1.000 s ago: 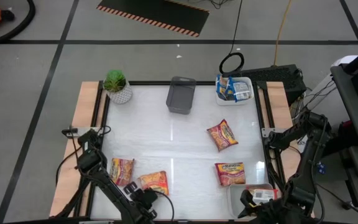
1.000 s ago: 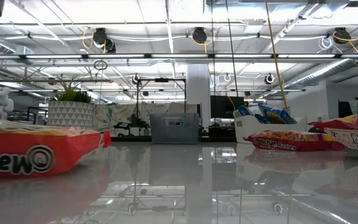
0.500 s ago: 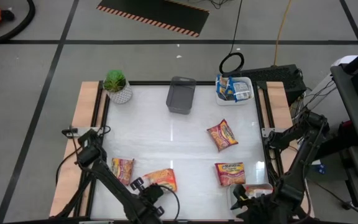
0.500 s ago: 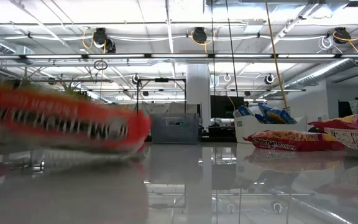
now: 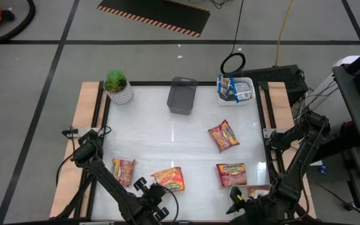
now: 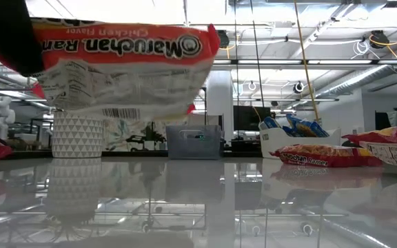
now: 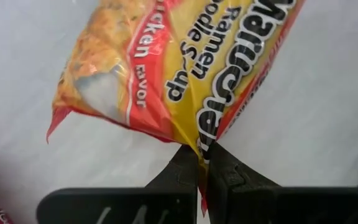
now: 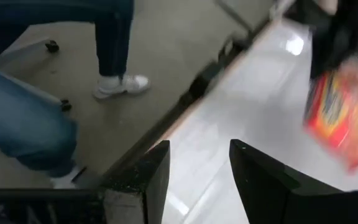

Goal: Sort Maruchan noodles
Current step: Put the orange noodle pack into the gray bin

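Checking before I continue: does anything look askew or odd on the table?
Only the orange noodle packet: the left hand pinches it by one edge, so it hangs tilted above the table. Nothing spilled.

White table (image 5: pixel 167 147): ramen pkts (image 5: pixel 224 135), trays (image 5: pixel 181 95), plant (image 5: pixel 117 87).
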